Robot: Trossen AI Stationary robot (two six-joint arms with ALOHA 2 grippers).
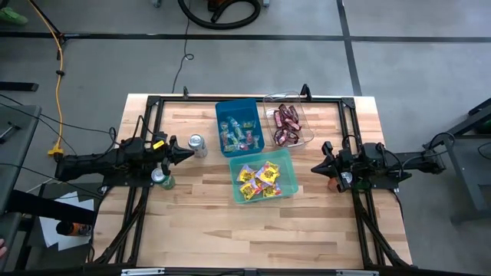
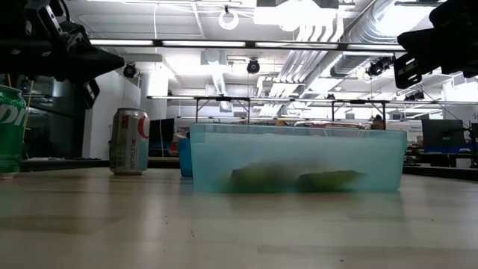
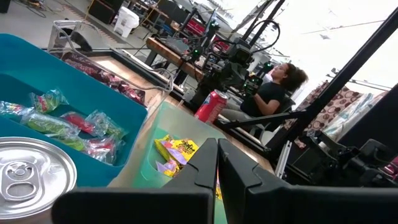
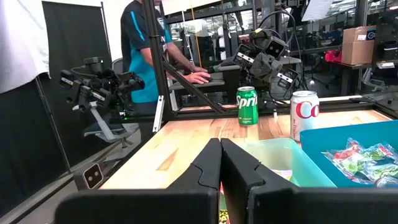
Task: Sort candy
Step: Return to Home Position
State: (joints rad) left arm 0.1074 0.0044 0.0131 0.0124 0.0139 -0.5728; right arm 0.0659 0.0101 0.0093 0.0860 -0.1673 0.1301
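The candy lies in three bins at mid-table. A blue bin [image 1: 239,126] holds small green, red and pink pieces [image 3: 68,121]. A clear bin [image 1: 288,121] holds dark maroon wrappers. A pale teal bin [image 1: 262,175] holds yellow packets [image 3: 177,149]. My left gripper [image 1: 188,153] hovers level at the table's left, shut, pointing toward the bins. My right gripper [image 1: 314,167] hovers level at the right, shut, pointing toward the teal bin. Neither holds anything, and both hang well above the tabletop in the low view.
A silver can [image 1: 198,145] stands just beyond my left fingertips, and a green can [image 1: 161,179] stands under the left arm. A red can [image 3: 211,106] stands near the right arm. Bare wood lies toward the near edge. People are in the room beyond.
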